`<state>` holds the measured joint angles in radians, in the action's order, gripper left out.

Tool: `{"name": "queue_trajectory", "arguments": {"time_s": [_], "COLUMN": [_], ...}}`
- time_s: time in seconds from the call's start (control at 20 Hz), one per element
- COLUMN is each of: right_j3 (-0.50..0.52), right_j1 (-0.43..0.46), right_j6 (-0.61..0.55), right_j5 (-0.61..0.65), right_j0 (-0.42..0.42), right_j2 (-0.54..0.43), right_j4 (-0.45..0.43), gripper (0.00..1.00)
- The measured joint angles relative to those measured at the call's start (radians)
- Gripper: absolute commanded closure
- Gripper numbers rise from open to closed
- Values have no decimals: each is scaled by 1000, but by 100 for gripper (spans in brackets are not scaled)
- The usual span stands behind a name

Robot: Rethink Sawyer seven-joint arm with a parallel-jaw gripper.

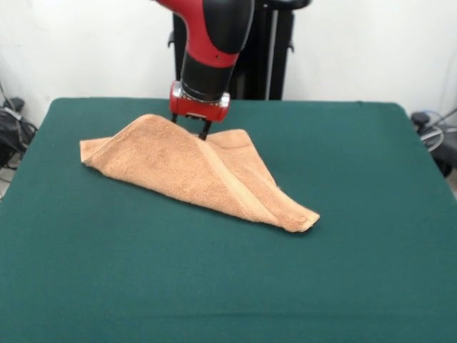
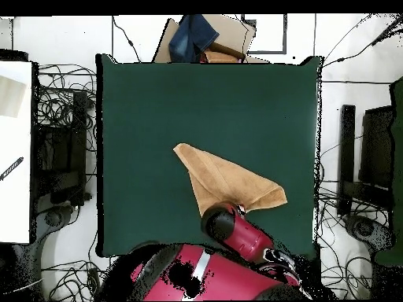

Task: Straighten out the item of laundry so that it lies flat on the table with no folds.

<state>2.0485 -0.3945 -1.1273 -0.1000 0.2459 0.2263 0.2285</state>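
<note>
Green table point(image 1: 371, 271), folded towel point(image 1: 193, 171) peaked under the tool point(image 1: 191, 128), tool's grip state unclear.

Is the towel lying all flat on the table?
No, the towel rises in a tent-like peak under the gripper instead of lying flat.

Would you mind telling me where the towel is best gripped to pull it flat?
Probably the free pointed corner of the towel, taken from above: it lies low on the table, clear of the raised fold by the pincer.
</note>
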Motion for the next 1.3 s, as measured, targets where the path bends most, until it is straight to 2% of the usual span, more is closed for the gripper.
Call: {"name": "queue_trajectory", "arguments": {"time_s": [0.55, 1.3], "right_j3": [-70, -86], "right_j1": [-16, -71], "right_j6": [0, 0], "right_j5": [0, 20], "right_j0": [-4, -18], "right_j2": [14, 42], "right_j4": [8, 38], "gripper": [0, 0]}}
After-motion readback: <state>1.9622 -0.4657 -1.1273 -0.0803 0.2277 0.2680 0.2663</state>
